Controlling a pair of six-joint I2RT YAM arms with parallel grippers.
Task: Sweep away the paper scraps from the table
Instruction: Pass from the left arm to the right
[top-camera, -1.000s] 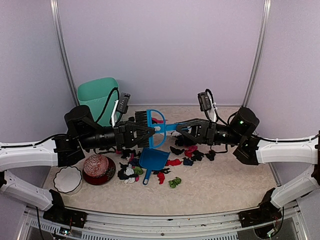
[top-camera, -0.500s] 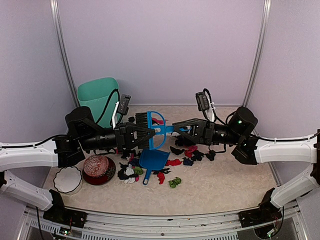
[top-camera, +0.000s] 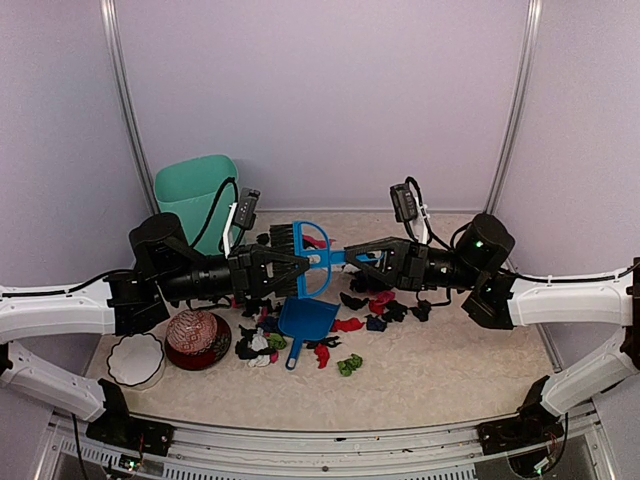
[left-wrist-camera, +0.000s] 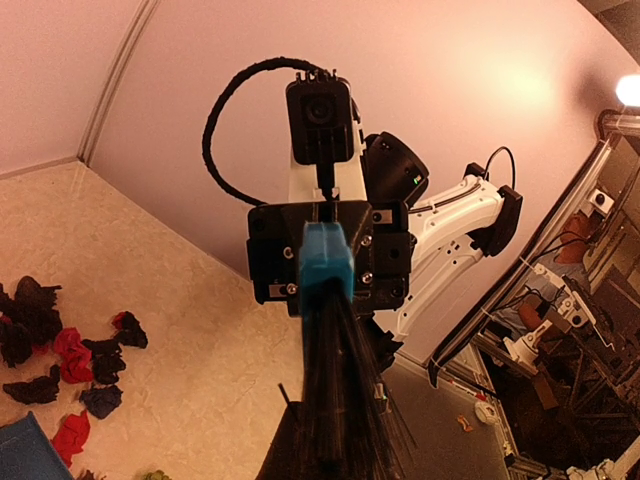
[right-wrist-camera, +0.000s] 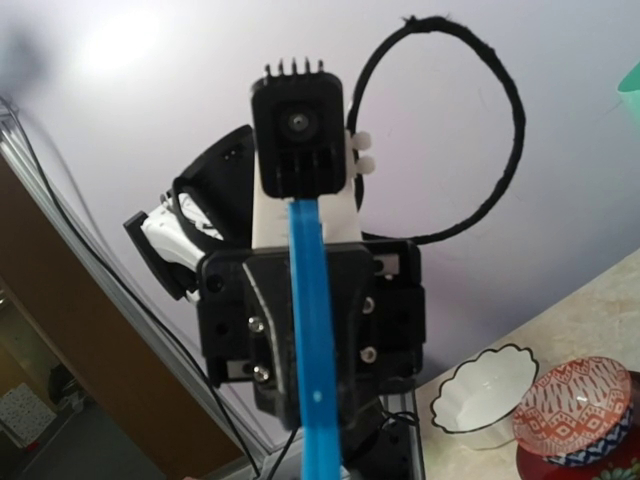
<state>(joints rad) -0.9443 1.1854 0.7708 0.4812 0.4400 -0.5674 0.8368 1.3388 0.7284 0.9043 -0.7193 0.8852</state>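
The blue hand brush (top-camera: 312, 256) hangs in the air over the table (top-camera: 440, 370), level between both arms. My left gripper (top-camera: 298, 266) is shut on its bristle end; the dark bristles (left-wrist-camera: 340, 400) fill the left wrist view under the blue brush head (left-wrist-camera: 325, 262). My right gripper (top-camera: 354, 252) is shut on the brush handle (right-wrist-camera: 315, 330), which runs straight up the right wrist view. Paper scraps (top-camera: 375, 300) lie below the right gripper, more scraps (top-camera: 258, 343) sit left of the blue dustpan (top-camera: 305, 322), and a green one (top-camera: 349, 364) lies nearer. Paper scraps (left-wrist-camera: 60, 350) also show at the left.
A teal bin (top-camera: 195, 190) stands at the back left. A red patterned bowl (top-camera: 197, 335) and a white bowl (top-camera: 135, 358) sit front left, also seen as patterned bowl (right-wrist-camera: 575, 405) and white bowl (right-wrist-camera: 485, 390). Walls close the back and sides.
My right gripper has edged left and closed its jaws on the brush handle. The left gripper and the brush have stayed in place.
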